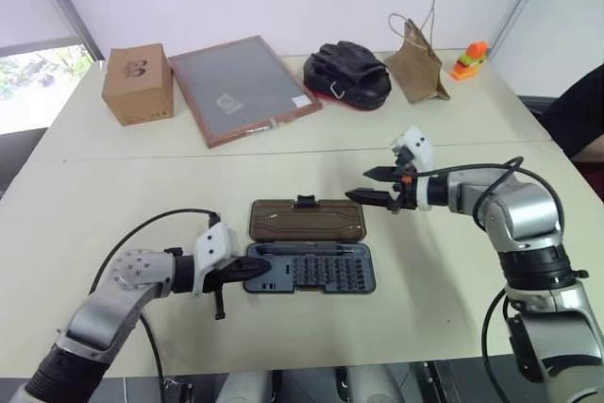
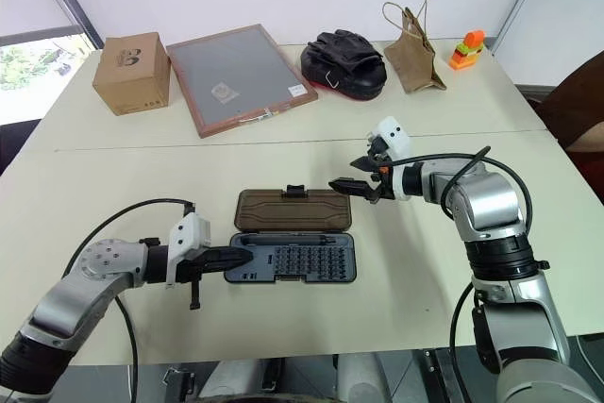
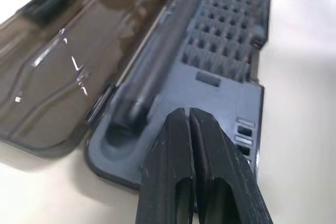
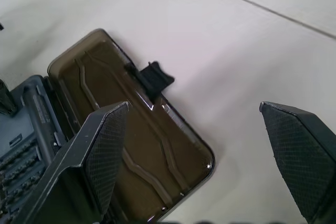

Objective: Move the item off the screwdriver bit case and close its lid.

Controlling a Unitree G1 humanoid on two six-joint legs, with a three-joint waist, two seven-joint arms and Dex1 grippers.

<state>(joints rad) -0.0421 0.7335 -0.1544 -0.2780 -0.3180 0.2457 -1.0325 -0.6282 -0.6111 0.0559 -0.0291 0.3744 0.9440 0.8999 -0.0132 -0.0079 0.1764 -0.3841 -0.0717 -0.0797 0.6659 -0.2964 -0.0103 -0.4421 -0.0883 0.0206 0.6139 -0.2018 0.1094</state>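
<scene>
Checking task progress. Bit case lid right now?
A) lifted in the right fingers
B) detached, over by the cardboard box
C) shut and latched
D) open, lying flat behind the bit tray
D: the brown lid lies flat, hinged open behind the bit tray; the right gripper hovers open near its end, holding nothing.

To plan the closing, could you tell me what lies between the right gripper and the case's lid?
Nothing: left eye view shows the right gripper hovering by the lid over bare table.
</scene>
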